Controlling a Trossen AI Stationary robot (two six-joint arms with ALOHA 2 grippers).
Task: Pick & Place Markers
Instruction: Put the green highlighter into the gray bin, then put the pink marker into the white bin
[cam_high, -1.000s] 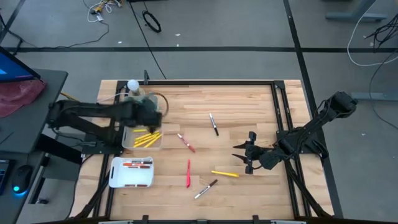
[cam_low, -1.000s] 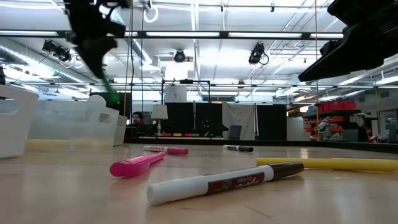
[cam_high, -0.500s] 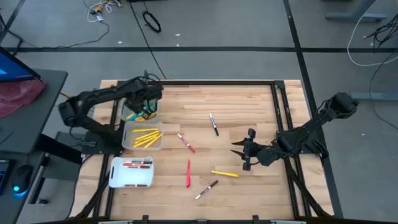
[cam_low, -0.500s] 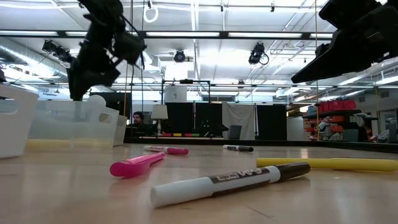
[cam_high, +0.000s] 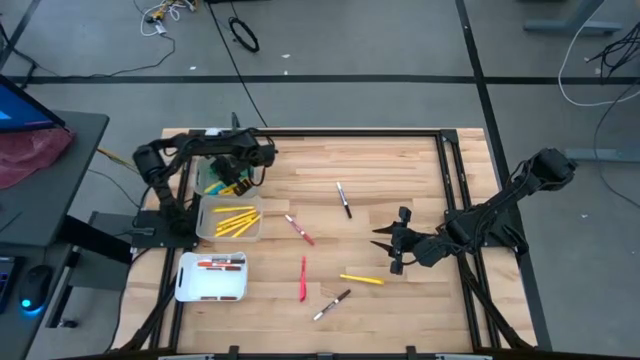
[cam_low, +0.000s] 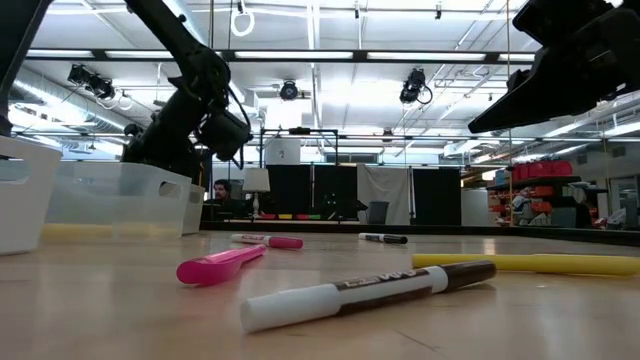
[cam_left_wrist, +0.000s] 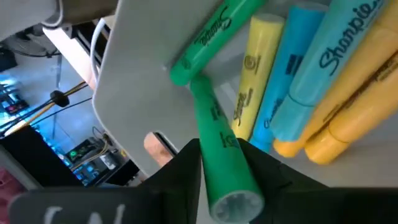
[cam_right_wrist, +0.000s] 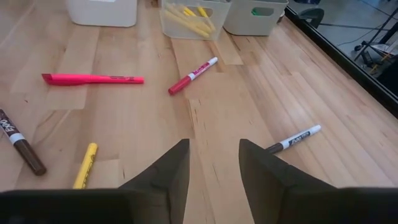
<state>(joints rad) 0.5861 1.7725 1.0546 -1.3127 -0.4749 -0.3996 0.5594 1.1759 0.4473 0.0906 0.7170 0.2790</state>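
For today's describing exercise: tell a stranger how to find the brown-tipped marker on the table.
Start at the table's near edge, between the two arms. Below the pink marker lies the brown-tipped marker. It alone there has a white barrel with a dark brown end; the yellow marker beside it is plain.

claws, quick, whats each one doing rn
Left claw: closed on a green marker over the bin.
Right claw: open, holding nothing.

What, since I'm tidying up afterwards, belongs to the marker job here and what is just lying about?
Job: green marker in the left tool; pink marker, yellow marker, red marker, brown-ended marker on the table; clear bin, white tray.
Lying about: black cable, red cloth, computer mouse.
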